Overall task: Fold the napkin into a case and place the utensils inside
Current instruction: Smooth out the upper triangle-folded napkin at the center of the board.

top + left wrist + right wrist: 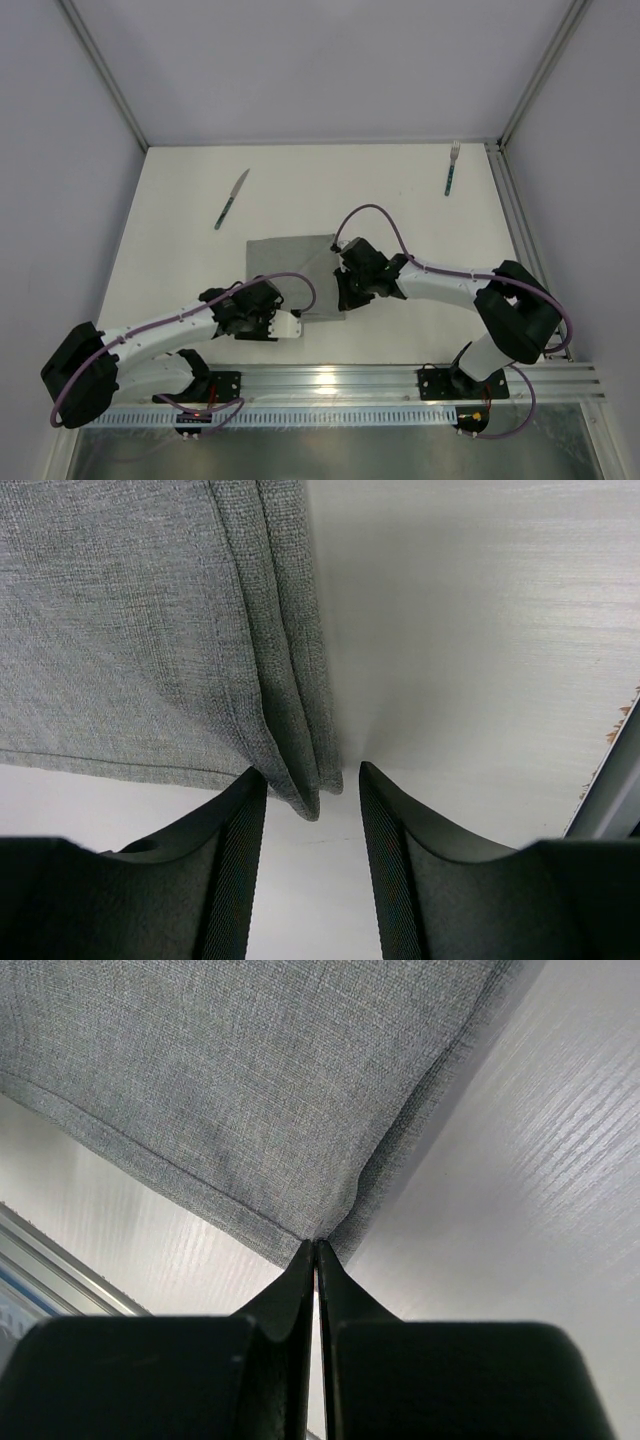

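Note:
The light-grey napkin (295,268) lies folded in the middle of the table. My left gripper (297,322) is at its near edge; in the left wrist view the gripper (312,780) stands open, with a layered corner of the napkin (150,630) dipping between the fingertips, which do not clamp it. My right gripper (345,298) is at the napkin's near right corner. The right wrist view shows that gripper (316,1247) shut on the corner of the napkin (250,1080). The knife (231,198) lies far left and the fork (452,167) far right, both apart from the cloth.
An aluminium rail (400,380) runs along the near edge, behind both arm bases, and shows at the right of the left wrist view as a rail (610,790). Metal frame posts (105,75) and grey walls close in the table on three sides.

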You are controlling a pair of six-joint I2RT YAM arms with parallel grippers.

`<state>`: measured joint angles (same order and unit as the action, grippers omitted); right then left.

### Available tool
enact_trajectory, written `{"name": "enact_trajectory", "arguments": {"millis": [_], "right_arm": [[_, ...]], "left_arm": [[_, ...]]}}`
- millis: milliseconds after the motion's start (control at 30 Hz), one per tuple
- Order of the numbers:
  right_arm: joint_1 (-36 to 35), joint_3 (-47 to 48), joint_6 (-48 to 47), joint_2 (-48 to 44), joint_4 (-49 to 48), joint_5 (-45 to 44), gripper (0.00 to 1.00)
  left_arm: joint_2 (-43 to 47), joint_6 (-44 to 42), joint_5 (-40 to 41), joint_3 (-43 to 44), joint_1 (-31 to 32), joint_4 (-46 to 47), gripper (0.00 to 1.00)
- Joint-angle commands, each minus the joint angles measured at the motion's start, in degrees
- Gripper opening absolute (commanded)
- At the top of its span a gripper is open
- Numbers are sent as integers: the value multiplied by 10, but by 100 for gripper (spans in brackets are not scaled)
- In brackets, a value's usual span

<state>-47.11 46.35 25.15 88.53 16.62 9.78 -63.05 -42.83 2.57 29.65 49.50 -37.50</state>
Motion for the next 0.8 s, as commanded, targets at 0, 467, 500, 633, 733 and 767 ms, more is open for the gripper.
{"name": "enact_trajectory", "arguments": {"millis": [0,467,500,633,733,767], "right_arm": [[3,-10,-12,-9,2,-4,3],[8,-23,-29,-19,-7,-2,7],[7,-25,-31,-28,-11,1,9],[18,-29,-33,-37,-23,21,16],[22,-41,-34,-52,-40,35,29],[24,-48,-37,-60,-47,38,31]], "left_arm": [[13,-11,2,-7,2,12,43],[13,-26,-12,-17,2,22,46],[12,-26,-14,-18,2,23,46],[8,-30,-24,-22,2,28,43],[5,-35,-24,-27,1,36,36],[5,-35,-24,-27,2,36,32]]}}
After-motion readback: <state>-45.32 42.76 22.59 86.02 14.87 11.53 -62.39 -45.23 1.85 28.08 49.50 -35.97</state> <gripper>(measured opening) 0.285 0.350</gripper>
